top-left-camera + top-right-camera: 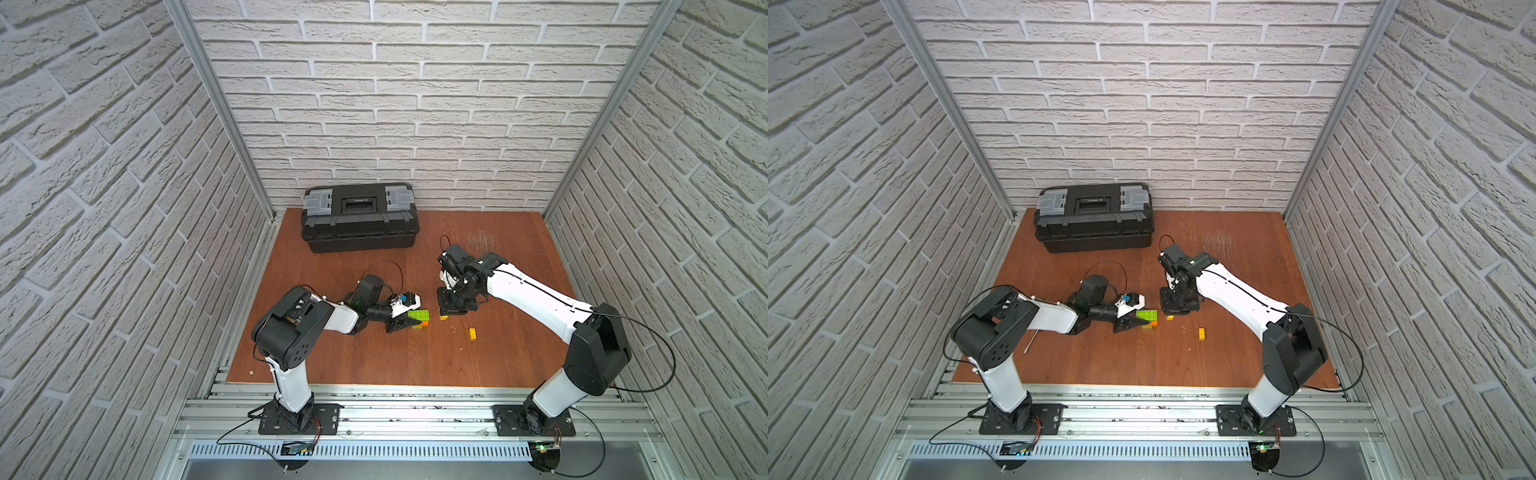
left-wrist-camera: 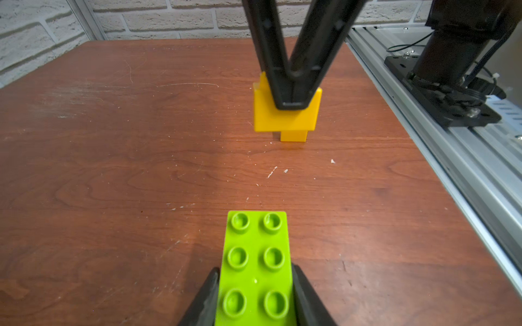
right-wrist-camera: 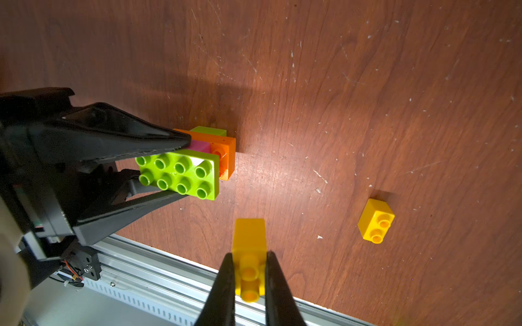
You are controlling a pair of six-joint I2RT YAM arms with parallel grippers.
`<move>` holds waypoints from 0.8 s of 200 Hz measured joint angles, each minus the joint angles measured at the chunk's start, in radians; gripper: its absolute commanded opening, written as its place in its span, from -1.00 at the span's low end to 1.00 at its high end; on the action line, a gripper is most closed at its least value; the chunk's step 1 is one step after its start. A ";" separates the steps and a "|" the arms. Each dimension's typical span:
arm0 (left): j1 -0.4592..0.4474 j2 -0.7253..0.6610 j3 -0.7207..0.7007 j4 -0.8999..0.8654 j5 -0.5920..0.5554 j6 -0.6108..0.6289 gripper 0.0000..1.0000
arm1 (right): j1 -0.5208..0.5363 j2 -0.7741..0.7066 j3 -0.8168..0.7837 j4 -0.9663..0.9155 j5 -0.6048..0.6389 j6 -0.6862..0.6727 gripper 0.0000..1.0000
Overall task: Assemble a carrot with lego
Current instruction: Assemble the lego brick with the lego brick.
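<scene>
The carrot [image 1: 419,321] [image 1: 1150,319] is a clump of orange, pink and lime-green lego on the table. A long lime-green brick [image 3: 180,176] [image 2: 255,262] forms its near face. My left gripper [image 1: 409,322] [image 2: 255,269] is shut on the clump, with its fingers against the green brick's two sides. Just to the right, my right gripper [image 1: 446,311] [image 3: 250,255] points down, shut on a small yellow brick [image 3: 248,234] [image 2: 285,120] well above the table. A second yellow brick [image 1: 472,333] [image 3: 375,220] lies loose further right.
A black toolbox [image 1: 359,218] [image 1: 1094,218] stands at the back left of the wooden table [image 1: 374,353]. An aluminium rail [image 1: 415,411] carrying both arm bases runs along the front edge. Brick-pattern walls close in the sides and back.
</scene>
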 measured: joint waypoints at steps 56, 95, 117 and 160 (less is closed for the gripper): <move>0.000 0.000 0.009 -0.021 0.000 0.010 -0.46 | 0.035 0.043 0.026 0.000 -0.001 0.016 -0.96; 0.000 0.000 0.016 -0.037 0.000 0.016 -0.49 | 0.064 0.082 0.058 0.001 -0.001 0.038 -0.96; 0.000 0.000 0.023 -0.050 0.001 0.019 -0.50 | 0.080 0.101 0.088 0.002 -0.001 0.049 -0.96; 0.000 0.000 0.026 -0.057 0.002 0.026 -0.58 | 0.092 0.144 0.104 0.016 0.000 0.068 -0.96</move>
